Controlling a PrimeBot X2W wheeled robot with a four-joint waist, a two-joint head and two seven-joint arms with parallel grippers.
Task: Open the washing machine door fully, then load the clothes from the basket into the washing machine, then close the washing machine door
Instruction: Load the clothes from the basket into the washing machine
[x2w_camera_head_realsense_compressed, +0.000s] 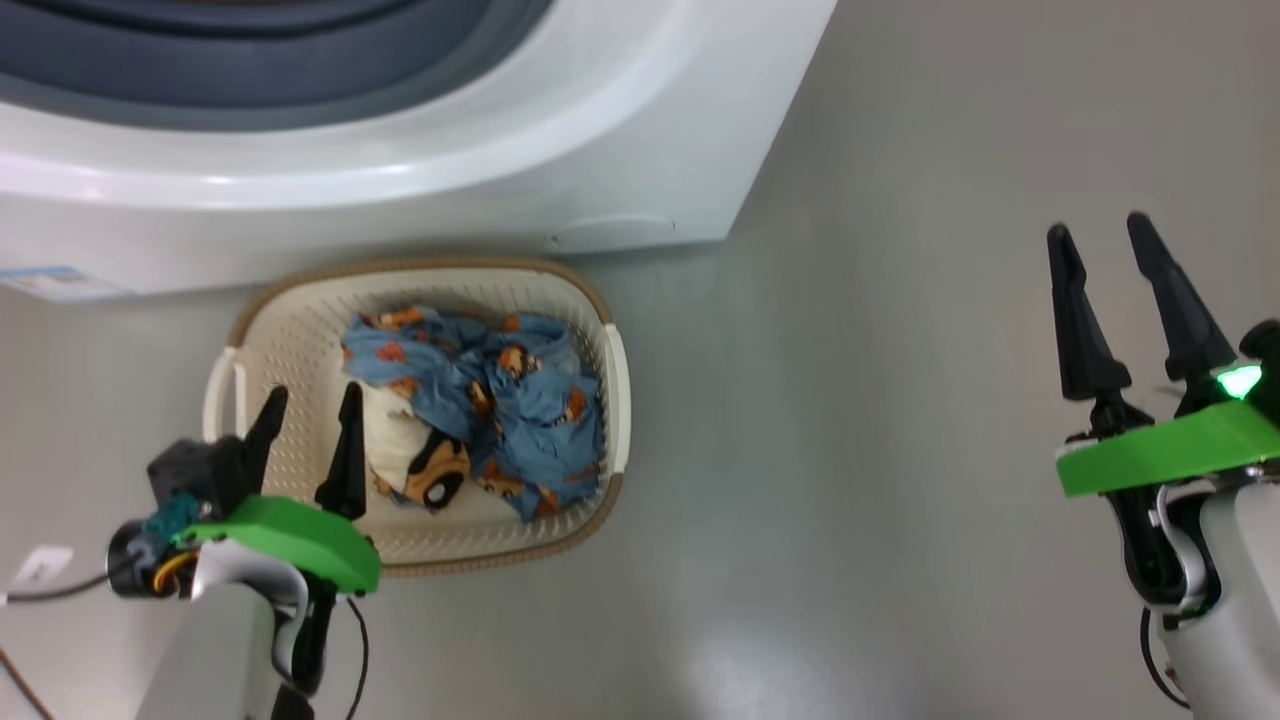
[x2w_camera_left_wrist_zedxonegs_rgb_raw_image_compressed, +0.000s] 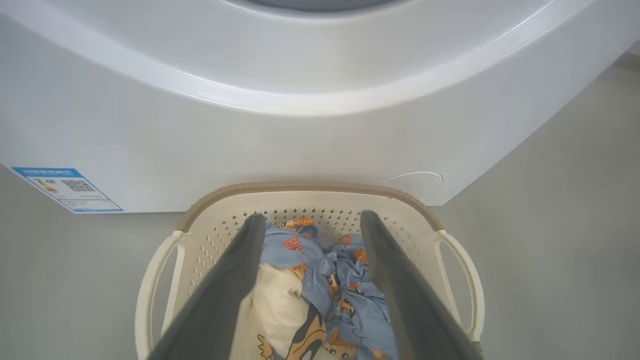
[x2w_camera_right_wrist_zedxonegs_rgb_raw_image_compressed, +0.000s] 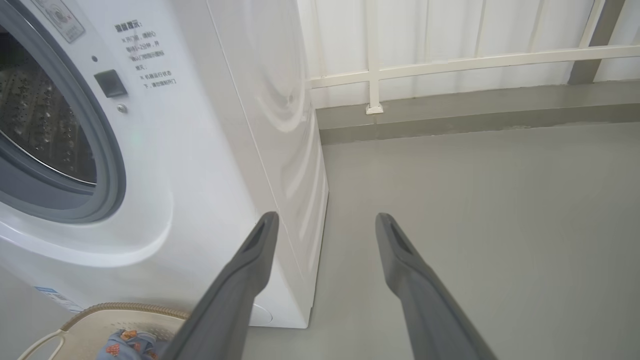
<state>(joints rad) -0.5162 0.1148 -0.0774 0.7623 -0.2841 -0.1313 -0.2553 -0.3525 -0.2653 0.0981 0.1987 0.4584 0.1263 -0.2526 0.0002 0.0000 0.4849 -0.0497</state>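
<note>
I had left gripper (x2w_camera_head_realsense_compressed: 314, 392) spread wide, empty, over the basket (x2w_camera_head_realsense_compressed: 596, 300); clothes (x2w_camera_head_realsense_compressed: 510, 400) inside it. Right gripper (x2w_camera_head_realsense_compressed: 1098, 226) also spread, over floor (x2w_camera_head_realsense_compressed: 850, 400). Basket sat just before the washing machine (x2w_camera_head_realsense_compressed: 620, 150).

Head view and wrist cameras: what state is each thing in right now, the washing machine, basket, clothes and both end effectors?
washing machine: mouth uncovered, steel drum showing.
basket: upright on the floor before the machine, holding clothes.
clothes: crumpled heap in the basket, ungripped.
left end effector: open, empty, over the basket.
right end effector: open, empty, over the floor.
</note>
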